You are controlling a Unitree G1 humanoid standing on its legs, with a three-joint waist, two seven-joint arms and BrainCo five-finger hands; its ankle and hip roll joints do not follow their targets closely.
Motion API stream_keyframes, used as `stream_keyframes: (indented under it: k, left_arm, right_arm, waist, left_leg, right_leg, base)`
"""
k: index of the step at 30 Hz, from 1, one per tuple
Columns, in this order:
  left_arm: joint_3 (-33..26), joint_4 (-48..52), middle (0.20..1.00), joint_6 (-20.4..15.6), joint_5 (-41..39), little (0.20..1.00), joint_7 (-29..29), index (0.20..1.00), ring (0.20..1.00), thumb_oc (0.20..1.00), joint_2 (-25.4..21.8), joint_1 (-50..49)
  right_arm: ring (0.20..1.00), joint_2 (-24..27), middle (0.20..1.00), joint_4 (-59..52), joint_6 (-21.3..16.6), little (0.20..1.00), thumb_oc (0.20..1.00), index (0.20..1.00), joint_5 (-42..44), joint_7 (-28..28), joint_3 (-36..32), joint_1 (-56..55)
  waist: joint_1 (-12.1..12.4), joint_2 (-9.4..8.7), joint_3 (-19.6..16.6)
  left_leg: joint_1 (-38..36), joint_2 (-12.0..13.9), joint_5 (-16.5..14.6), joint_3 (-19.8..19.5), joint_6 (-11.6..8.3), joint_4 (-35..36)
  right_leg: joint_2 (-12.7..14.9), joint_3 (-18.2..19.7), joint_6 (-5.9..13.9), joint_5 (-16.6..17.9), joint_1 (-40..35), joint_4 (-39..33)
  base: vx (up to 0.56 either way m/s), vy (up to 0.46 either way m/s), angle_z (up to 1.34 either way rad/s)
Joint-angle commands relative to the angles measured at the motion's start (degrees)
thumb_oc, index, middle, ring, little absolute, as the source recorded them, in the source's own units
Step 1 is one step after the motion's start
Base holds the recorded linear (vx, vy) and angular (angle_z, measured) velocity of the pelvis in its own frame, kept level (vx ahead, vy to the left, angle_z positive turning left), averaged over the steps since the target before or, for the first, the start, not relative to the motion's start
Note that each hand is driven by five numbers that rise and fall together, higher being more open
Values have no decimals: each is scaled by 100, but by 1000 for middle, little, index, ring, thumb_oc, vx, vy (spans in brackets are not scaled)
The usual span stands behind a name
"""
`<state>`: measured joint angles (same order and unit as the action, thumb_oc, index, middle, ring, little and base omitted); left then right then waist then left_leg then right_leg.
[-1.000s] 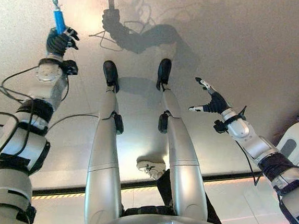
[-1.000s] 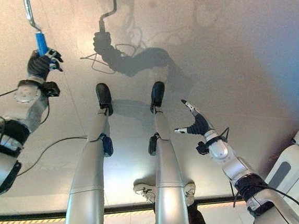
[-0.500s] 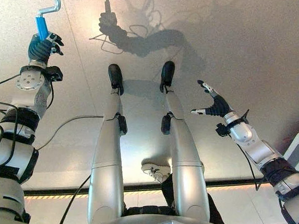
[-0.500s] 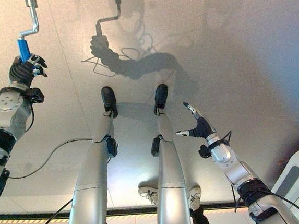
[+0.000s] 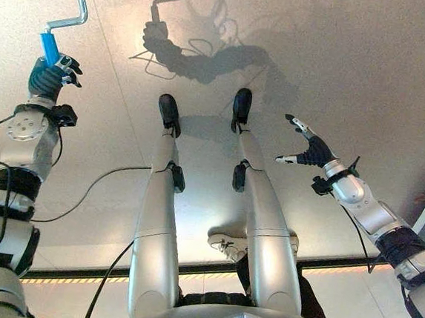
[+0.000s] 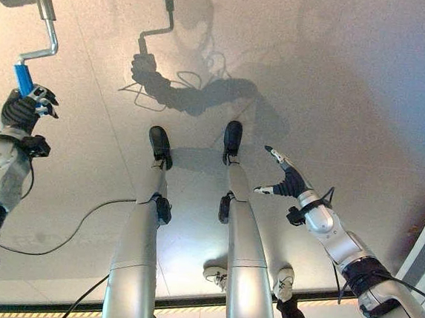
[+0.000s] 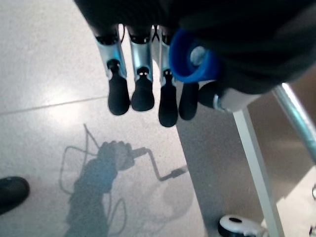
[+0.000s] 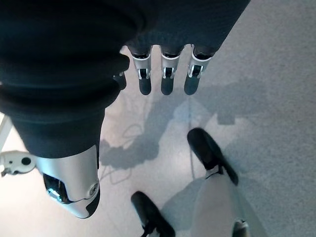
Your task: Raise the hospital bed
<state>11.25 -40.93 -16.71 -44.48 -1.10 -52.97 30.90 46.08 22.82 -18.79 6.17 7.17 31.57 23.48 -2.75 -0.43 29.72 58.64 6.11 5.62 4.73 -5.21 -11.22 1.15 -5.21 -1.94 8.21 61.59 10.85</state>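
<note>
Cranking is under way: the left hand [image 5: 50, 78] is clamped round the blue grip [image 5: 48, 45] of the bed's silver crank [image 6: 43, 33], the right hand [image 6: 283, 181] hangs spread and empty above the floor [image 5: 368, 83], so the next move calls for another smooth turn.

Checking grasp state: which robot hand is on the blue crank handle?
The left robot hand, fingers curled round the blue crank handle; the right robot hand hangs open over the floor.

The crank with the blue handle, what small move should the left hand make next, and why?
Probably carry on turning the crank. The left hand is curled round its blue handle, so the grip looks set; the right hand hangs open, apart from it.
</note>
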Motion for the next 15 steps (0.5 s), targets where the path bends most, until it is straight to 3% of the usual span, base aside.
stream_keyframes:
  k: [1, 10, 15]
  left_arm:
    - [-1398, -640, 200, 167, -648, 200, 336, 200, 200, 200, -782, -2298]
    - [-1721, 945, 200, 78, -763, 200, 16, 200, 200, 200, -1043, -3757]
    - [-1936, 2380, 200, -29, -962, 200, -218, 200, 200, 200, -1117, -4774]
  right_arm:
    - [1000, 192, 1000, -113, -155, 1000, 1000, 1000, -155, -52, -184, -632]
    - [1000, 231, 1000, -69, -110, 1000, 1000, 1000, -271, -42, -317, -791]
    - [1000, 248, 1000, -43, -89, 1000, 1000, 1000, -323, -14, -386, -869]
  waist:
    - [432, 188, 8]
    - [555, 323, 8]
    - [655, 410, 8]
  left_leg:
    - [-266, -508, -676, 18, 469, -262]
    - [-289, -530, -656, 39, 493, -307]
    - [-360, -563, -636, 51, 503, -283]
  right_leg:
    - [204, -20, 682, -255, -137, 274]
    - [239, -51, 683, -236, -176, 297]
    - [252, -73, 689, -242, -240, 298]
  base:
    - [0, 0, 0]
    - [0, 0, 0]
    - [0, 0, 0]
